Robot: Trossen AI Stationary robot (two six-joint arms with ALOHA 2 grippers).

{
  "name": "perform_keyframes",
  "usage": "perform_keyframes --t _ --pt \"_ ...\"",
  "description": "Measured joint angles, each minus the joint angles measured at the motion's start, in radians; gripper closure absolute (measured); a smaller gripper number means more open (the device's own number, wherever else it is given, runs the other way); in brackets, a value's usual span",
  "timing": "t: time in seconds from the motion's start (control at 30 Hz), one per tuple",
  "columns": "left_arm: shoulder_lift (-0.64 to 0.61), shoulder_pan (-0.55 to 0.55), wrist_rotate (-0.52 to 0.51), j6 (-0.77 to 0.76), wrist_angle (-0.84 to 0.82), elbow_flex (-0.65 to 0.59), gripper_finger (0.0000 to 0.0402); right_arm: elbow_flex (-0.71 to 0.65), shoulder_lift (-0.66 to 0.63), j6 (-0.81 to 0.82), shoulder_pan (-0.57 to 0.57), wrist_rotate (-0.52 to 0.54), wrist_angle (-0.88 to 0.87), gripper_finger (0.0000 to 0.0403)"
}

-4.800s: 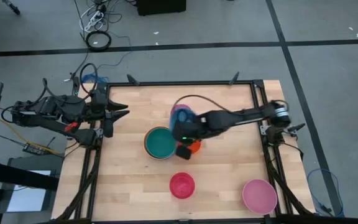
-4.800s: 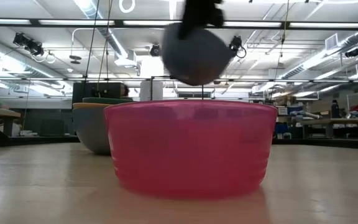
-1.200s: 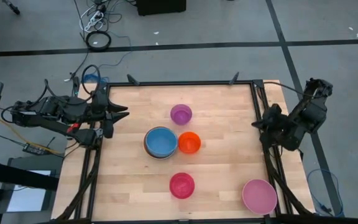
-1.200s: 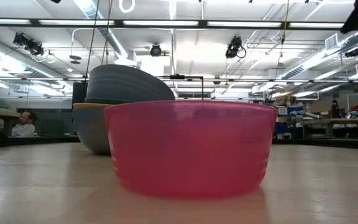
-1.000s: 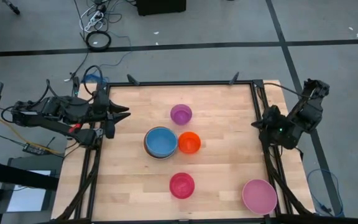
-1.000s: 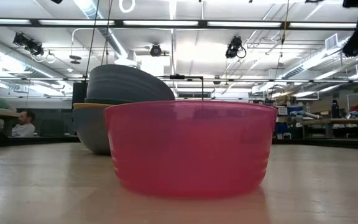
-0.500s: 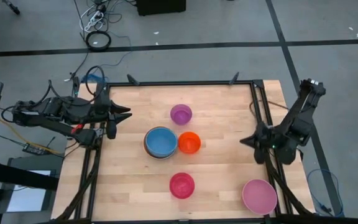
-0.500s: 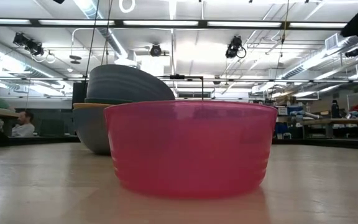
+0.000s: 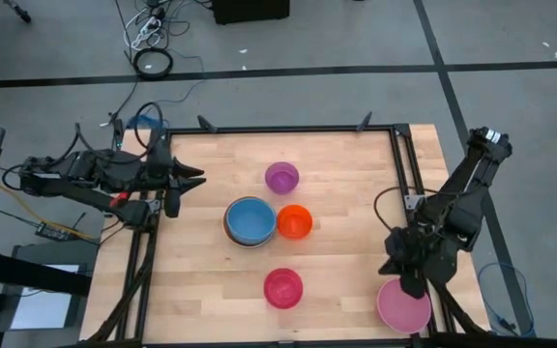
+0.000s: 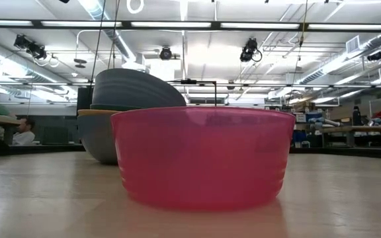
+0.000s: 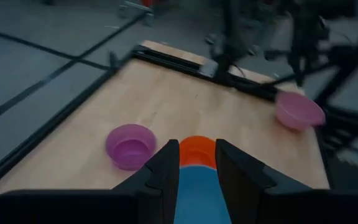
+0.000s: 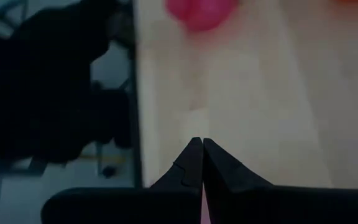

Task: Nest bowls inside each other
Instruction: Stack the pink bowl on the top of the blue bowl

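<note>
Sitting nested in the stack (image 9: 249, 221), apparently topmost, a blue bowl (image 9: 251, 218).

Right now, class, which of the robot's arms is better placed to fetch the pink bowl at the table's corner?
Right. The right gripper, shut, sits beside the pink bowl. The left gripper waits at the opposite edge, with the blue bowl between.

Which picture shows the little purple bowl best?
The high view: the purple bowl sits in full from above, apart from the other bowls. The left wrist view shows it too, but a bit blurry. The low view and the right wrist view don't show it.
</note>
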Motion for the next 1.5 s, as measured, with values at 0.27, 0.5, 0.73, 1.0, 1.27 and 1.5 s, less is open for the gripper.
perform_keyframes --t 0.27,0.5,0.73,1.0,1.27,1.5 --pt "0.028 0.000 0.187 0.103 0.074 0.000 0.0289 0.102 0.038 -0.204 0.001 -0.201 -0.088 0.0403" --pt "0.056 0.000 0.215 0.103 0.236 0.000 0.0289 0.051 0.068 -0.220 0.040 -0.420 -0.154 0.0403" --pt "0.082 0.000 0.209 0.095 0.313 0.002 0.0289 -0.009 0.093 -0.223 0.062 -0.434 -0.259 0.0401" --pt "0.101 0.000 0.203 0.077 0.321 0.002 0.0289 -0.032 0.093 -0.161 0.059 -0.441 -0.281 0.0358" --pt "0.109 0.000 0.203 0.077 0.320 0.002 0.0289 -0.075 0.095 -0.100 0.061 -0.436 -0.194 0.0294" --pt "0.110 0.000 0.206 0.077 0.319 0.002 0.0289 -0.101 0.154 -0.088 0.061 -0.406 -0.162 0.0284"
